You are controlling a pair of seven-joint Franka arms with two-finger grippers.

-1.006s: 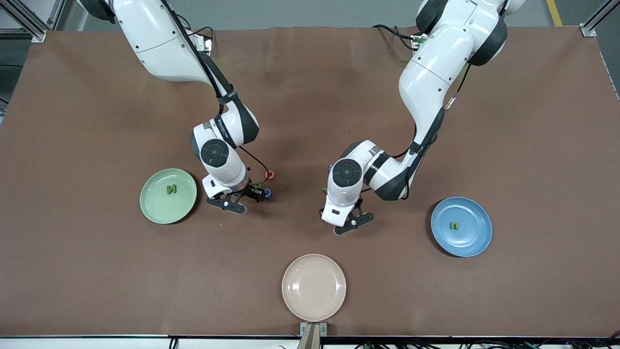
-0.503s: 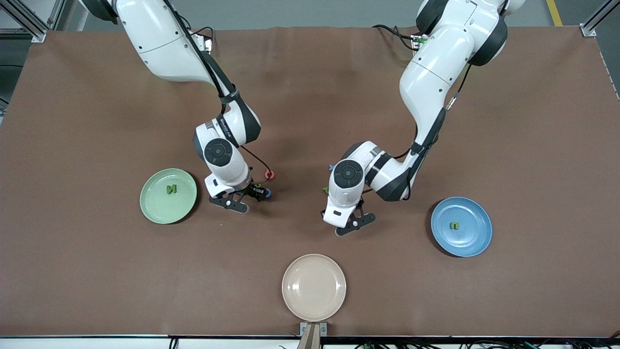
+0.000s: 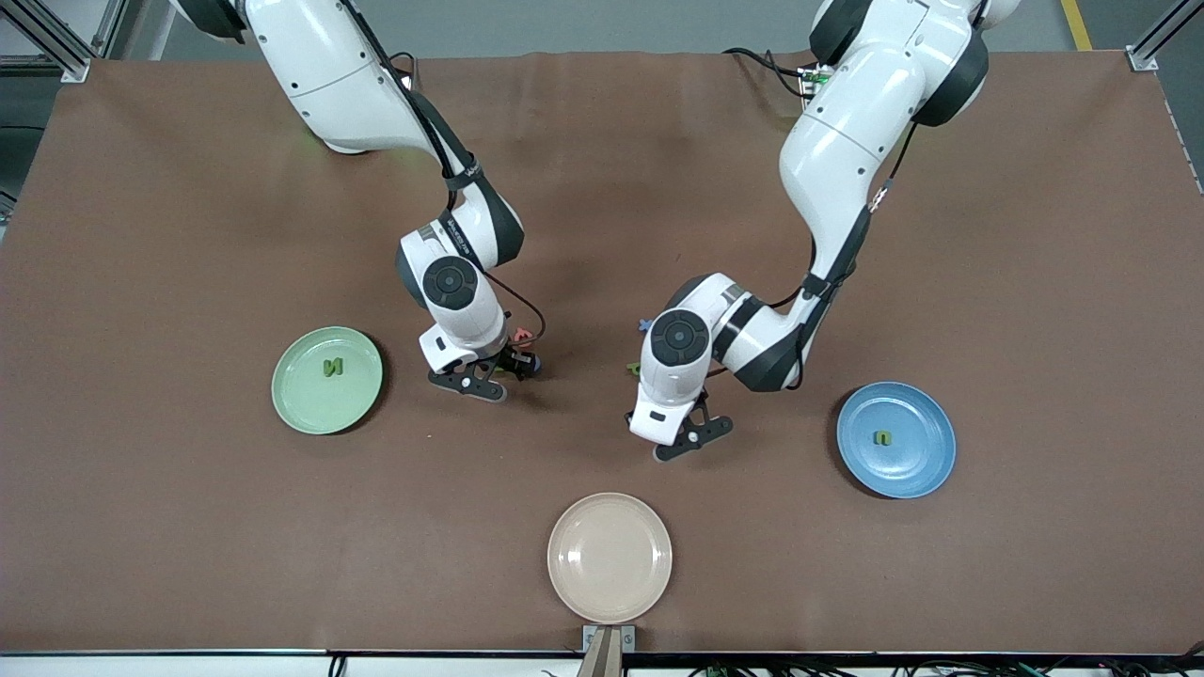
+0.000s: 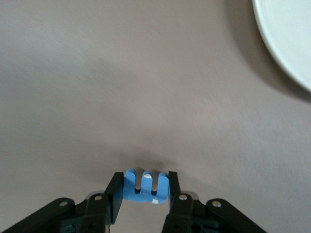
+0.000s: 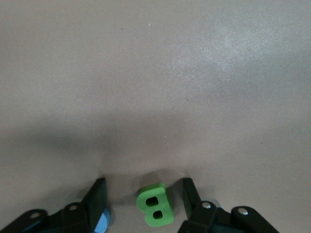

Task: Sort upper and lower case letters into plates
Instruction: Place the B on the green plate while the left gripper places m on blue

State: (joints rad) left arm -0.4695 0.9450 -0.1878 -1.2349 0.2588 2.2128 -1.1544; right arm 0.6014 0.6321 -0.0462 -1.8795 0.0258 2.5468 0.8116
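My left gripper (image 4: pixel 144 188) is shut on a blue letter m (image 4: pixel 146 186), held just above the table; in the front view this gripper (image 3: pixel 670 425) hangs over the middle, between the cream plate and the blue plate (image 3: pixel 926 465). My right gripper (image 5: pixel 143 204) stands open around a green letter B (image 5: pixel 156 204) lying flat, neither finger touching it. A blue letter (image 5: pixel 102 222) lies against one finger. The pale green plate (image 3: pixel 301 404) holds a green N (image 3: pixel 331 367). On the blue plate lies a green n (image 3: pixel 881 437).
A red letter (image 3: pixel 519 334) and a blue one (image 3: pixel 537 362) peek out beside the right hand (image 3: pixel 475 362). Another blue letter (image 3: pixel 645 325) and a green one (image 3: pixel 633 369) lie next to the left arm's wrist. A cream plate (image 3: pixel 609 557) sits nearest the camera.
The right arm has slid away from the green plate toward the table's middle, covering more of the red letter. The left hand has barely shifted.
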